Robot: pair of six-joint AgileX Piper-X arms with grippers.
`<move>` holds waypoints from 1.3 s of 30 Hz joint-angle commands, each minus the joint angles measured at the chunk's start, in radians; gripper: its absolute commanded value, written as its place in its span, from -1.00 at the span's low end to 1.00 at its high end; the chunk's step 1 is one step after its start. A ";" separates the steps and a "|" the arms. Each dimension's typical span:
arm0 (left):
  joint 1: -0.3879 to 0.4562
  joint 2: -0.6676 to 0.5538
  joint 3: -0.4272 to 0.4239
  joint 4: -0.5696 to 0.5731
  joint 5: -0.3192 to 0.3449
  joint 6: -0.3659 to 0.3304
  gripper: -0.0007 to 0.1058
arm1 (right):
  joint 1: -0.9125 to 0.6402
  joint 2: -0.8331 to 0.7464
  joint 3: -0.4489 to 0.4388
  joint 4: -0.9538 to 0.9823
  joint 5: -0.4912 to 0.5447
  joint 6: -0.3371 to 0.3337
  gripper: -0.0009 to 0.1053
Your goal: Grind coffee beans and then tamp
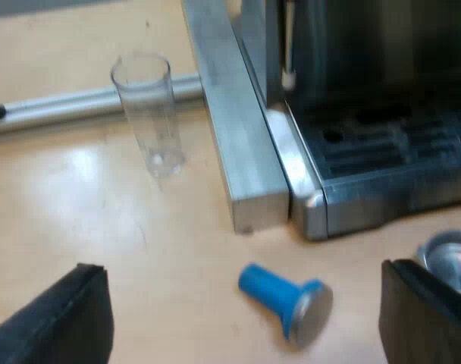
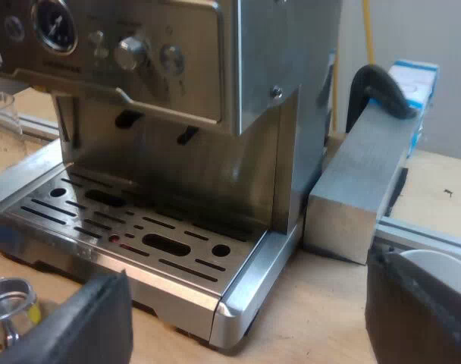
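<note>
Left gripper, right gripper spread, empty; blue tamper lying loose, holder unlocked: grinding and tamping both look pending

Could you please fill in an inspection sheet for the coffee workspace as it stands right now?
Surface: light wooden table, glossy with glare.
Job's things: espresso machine, its drip tray facing the right arm; blue tamper lying on its side on the table; metal holder loose on the table at the machine's front.
Clutter: measuring glass upright, apart from the tamper; white rounded thing by a right finger, cannot tell what.
Grippers: left gripper open, above the tamper; right gripper open, before the drip tray.
Cables: yellow cable hanging behind the machine.
Surroundings: metal beam against the machine's side, black clamp on it, blue-and-white box behind.
</note>
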 commanded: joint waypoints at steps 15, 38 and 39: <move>-0.002 -0.136 0.151 -0.174 -0.006 0.003 0.38 | -0.005 -0.042 0.139 -0.068 -0.019 0.043 0.26; -0.002 -0.136 0.151 -0.174 -0.004 0.003 0.38 | -0.005 -0.042 0.194 -0.063 -0.028 0.045 0.26; -0.002 -0.136 0.151 -0.174 -0.004 0.003 0.38 | -0.005 -0.039 0.194 -0.063 -0.028 0.045 0.26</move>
